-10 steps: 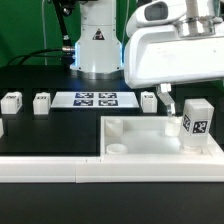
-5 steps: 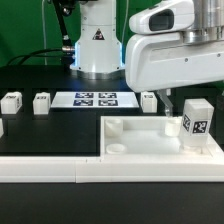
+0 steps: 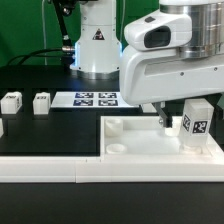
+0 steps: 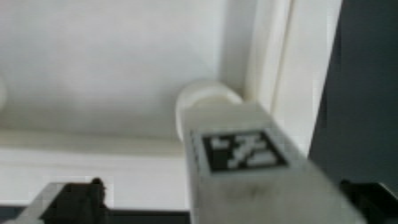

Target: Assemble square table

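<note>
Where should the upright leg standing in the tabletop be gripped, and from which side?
Grip the leg near its top, from straight above, fingers on two opposite flat faces. It stands upright, foot down in the tabletop near a wall, so a sideways approach looks cramped.

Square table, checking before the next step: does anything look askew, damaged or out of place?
Nothing stands out. One leg block stands upright in the table top's corner at the exterior view's right; several more sit apart on the black surface.

One square tabletop (image 3: 135, 142), four white leg blocks (image 3: 10, 101), (image 3: 42, 101), (image 3: 1, 127), (image 3: 198, 124), one marker board (image 3: 95, 99), one long border rail (image 3: 50, 172), one robot arm (image 3: 170, 60)
</note>
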You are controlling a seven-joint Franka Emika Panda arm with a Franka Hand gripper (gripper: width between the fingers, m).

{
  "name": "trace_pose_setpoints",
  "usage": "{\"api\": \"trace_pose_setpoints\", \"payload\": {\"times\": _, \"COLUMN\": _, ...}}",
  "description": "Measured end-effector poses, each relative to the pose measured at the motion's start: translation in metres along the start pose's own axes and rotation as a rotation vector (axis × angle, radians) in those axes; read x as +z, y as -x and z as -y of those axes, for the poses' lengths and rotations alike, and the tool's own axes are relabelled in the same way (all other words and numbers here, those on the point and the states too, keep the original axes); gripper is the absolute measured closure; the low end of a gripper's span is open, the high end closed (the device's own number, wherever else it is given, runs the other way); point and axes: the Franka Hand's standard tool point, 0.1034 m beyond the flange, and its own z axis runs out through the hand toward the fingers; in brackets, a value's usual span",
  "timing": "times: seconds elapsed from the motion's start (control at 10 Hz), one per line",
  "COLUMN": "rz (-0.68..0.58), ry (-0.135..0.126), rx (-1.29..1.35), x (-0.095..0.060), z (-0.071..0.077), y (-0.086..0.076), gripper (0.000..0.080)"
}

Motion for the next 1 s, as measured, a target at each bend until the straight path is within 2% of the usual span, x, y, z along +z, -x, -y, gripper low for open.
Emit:
{"api": "trace_pose_setpoints", "payload": {"times": 0.2, "rz": 0.002, "ry": 0.0, "rx": 0.024, "x": 0.0019, "z": 0.0004, "y": 0.0015, "gripper": 0.015}}
{"api": "trace_pose_setpoints", "payload": {"times": 0.4, "rz": 0.003, "ry": 0.0, "rx": 0.023, "x": 0.0022, "z": 0.0001, "y": 0.0016, "gripper": 0.0412}}
{"api": "trace_pose_setpoints", "payload": {"times": 0.5, "rz": 0.003, "ry": -0.002, "rx": 0.111, "x": 0.0022, "z": 0.0006, "y": 0.0016, "gripper": 0.0412}}
{"api": "trace_pose_setpoints", "payload": {"times": 0.6, "rz": 0.003, "ry": -0.001, "rx": 0.189, "x": 0.0022, "z": 0.0007, "y": 0.0016, "gripper": 0.0512}}
{"api": "trace_pose_setpoints", "payload": {"times": 1.0, "rz": -0.028, "ry": 0.001, "rx": 0.522, "x": 0.0031, "z": 0.0002, "y": 0.0019, "gripper": 0.0512}}
